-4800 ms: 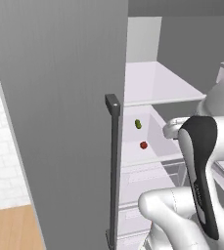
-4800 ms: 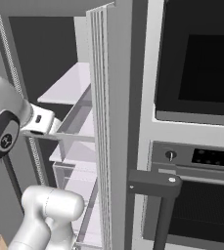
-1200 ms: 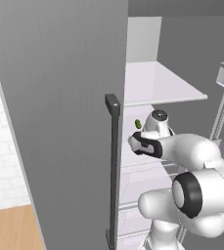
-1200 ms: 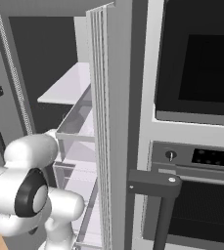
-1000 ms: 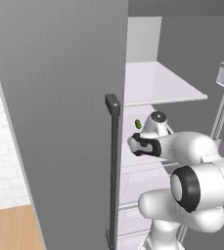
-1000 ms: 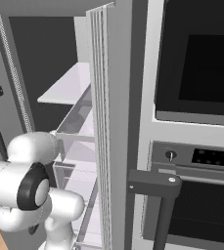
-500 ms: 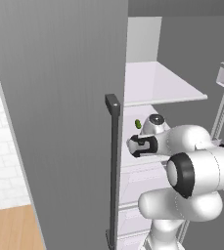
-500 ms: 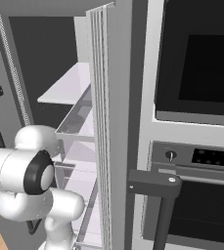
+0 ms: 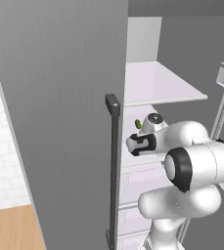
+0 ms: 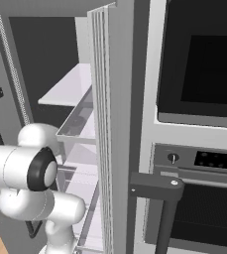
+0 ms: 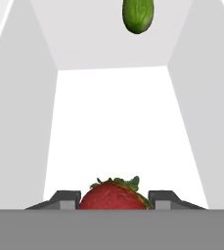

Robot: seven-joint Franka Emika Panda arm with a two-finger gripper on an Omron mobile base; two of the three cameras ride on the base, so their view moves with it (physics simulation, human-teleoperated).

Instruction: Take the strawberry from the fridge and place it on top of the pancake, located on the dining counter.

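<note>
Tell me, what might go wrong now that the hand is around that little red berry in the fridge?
The strawberry sits between the fingertips with small gaps at each side, so the hand may not have it firmly; being round, it could squirt out or get bruised. Pulling back, the arm passes close to the open fridge door and its handle, and a bump could shake the berry loose. The green fruit beyond looks safely apart.

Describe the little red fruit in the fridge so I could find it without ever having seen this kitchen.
Start at the tall grey fridge with its door open and white shelves inside. The robot's hand reaches onto a middle shelf, and the strawberry lies right between its two dark fingers. It is red and roundish with a green leafy cap, unlike the smooth, oblong, all-green fruit lying farther back on the shelf.
</note>
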